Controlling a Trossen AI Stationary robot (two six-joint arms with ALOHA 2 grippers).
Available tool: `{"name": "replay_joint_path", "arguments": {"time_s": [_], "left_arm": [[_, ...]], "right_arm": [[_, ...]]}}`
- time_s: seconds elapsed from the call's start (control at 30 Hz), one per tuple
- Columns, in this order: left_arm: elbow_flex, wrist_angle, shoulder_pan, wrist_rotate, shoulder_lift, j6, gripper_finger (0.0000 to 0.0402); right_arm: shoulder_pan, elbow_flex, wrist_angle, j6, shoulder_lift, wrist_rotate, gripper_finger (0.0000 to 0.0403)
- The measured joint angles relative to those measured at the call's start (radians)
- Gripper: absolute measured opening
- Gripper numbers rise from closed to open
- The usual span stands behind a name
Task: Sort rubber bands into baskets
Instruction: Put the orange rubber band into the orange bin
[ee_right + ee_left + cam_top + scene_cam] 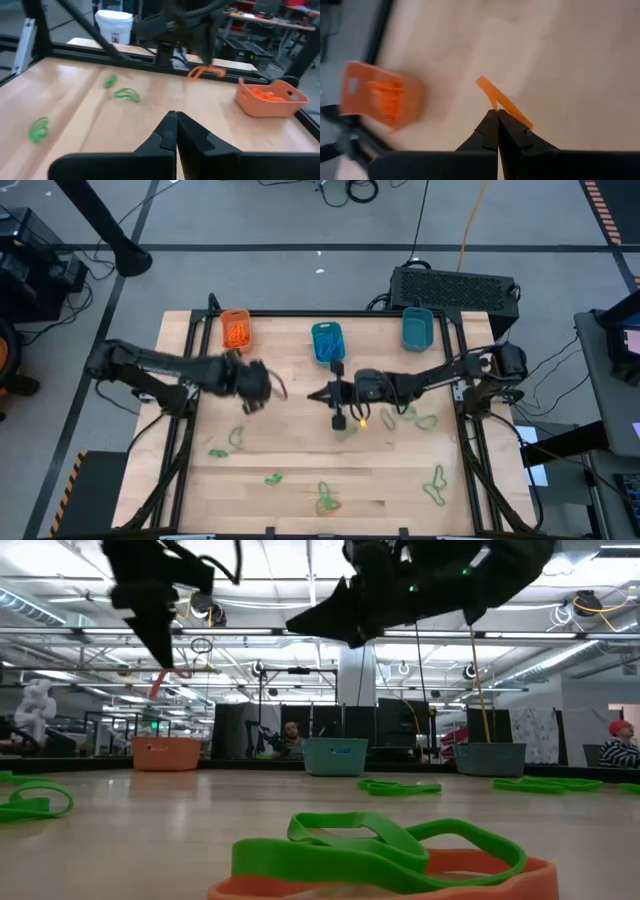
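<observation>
Orange rubber band point(502, 100) — pinched in left jaws.

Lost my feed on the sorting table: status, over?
Left pincer shut on thin orange rubber band, mid-air near orange plastic basket. Right pincer shut, empty, mid-table. Green loops remain loose. Nothing in the way.

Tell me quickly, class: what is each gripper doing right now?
Left gripper: shut on an orange rubber band.
Right gripper: shut, holding nothing.
</observation>
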Motion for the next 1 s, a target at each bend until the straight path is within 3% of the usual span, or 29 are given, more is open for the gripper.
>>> {"name": "replay_joint_path", "arguments": {"time_s": [0.3, 0.53, 0.73, 1.0], "left_arm": [[0.0, 0.021, 0.529, -0.012, -0.062, 0.309, 0.0], [-0.043, 0.231, 0.854, 0.159, -0.028, 0.541, 0.0], [-0.048, 0.274, 0.987, 0.183, 0.046, 0.6, 0.0], [-0.048, 0.359, 1.05, 0.189, 0.127, 0.637, 0.0008]], "right_arm": [[-0.089, 0.0, -0.018, 0.006, 0.0, -0.044, 0.0], [-0.138, 0.0, -0.026, -0.001, 0.0, -0.099, 0.0], [-0.187, 0.0, -0.028, -0.022, 0.0, -0.158, 0.0], [-0.247, 0.0, -0.056, -0.029, 0.0, -0.217, 0.0]]}}
